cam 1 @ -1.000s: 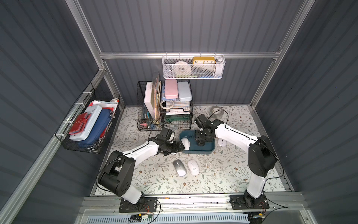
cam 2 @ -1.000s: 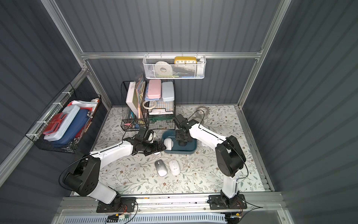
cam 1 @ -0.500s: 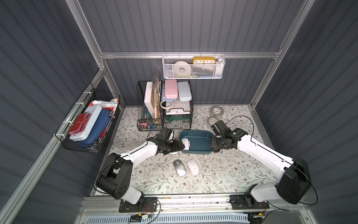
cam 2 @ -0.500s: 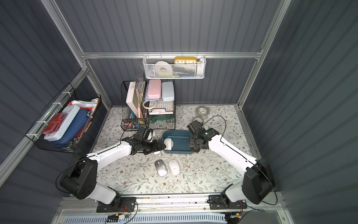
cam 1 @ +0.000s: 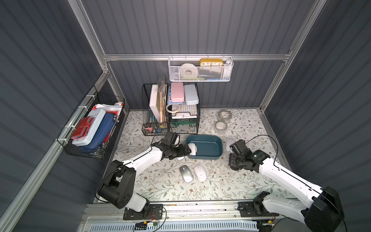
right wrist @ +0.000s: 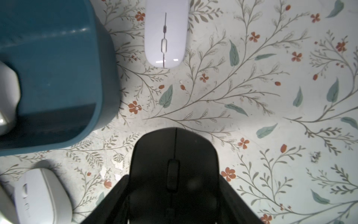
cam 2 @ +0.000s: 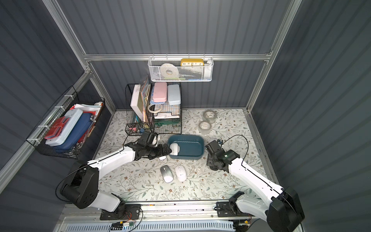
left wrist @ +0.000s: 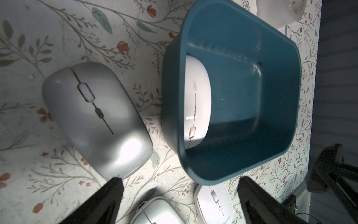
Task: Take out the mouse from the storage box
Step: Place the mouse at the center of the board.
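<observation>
Spread wide at left gripper (left wrist: 179,178), likely to straddle white mouse (left wrist: 196,100) just ahead in storage box (left wrist: 242,64); clamped at right gripper (right wrist: 174,194) on black mouse (right wrist: 174,151) outside it.

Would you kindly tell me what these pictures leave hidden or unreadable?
The black mouse: both top views, lost under the right fingers.
The white mouse: left wrist view, one side behind the storage box wall; logo unreadable.
The silver mouse: both top views, mostly covered by the left fingers.
</observation>
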`<state>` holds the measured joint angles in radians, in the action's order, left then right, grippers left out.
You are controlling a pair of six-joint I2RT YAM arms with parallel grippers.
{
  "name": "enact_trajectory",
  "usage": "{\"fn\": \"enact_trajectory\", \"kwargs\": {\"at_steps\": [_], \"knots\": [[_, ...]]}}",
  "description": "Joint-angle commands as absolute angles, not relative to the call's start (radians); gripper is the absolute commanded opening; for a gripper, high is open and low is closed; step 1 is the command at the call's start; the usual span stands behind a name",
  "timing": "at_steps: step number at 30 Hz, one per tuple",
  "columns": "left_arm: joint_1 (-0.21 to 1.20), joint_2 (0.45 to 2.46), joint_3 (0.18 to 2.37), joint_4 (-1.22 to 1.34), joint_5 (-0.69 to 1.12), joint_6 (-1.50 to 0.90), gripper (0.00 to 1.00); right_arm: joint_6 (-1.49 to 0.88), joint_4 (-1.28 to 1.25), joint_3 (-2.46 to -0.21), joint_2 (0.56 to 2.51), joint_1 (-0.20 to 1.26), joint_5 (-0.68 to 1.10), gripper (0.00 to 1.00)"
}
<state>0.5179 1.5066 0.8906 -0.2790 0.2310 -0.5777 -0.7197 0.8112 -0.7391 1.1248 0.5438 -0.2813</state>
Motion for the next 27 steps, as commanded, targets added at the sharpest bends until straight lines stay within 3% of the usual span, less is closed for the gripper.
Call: {"fn": "enact_trajectory", "kwargs": {"at_steps": [1, 15, 27], "knots": [[0.523, 1.481, 0.877, -0.310, 0.221, -0.582, 0.98, -0.739, 0.697, -0.704, 1.134, 0.529, -0.304, 0.64], [0.523, 1.514, 0.900, -0.307, 0.213, -0.591, 0.98, -0.698, 0.556, -0.777, 1.482, 0.431, -0.167, 0.63], [0.523, 1.517, 0.900, -0.310, 0.207, -0.588, 0.98, -0.709, 0.535, -0.807, 1.572, 0.404, -0.129, 0.66]]}}
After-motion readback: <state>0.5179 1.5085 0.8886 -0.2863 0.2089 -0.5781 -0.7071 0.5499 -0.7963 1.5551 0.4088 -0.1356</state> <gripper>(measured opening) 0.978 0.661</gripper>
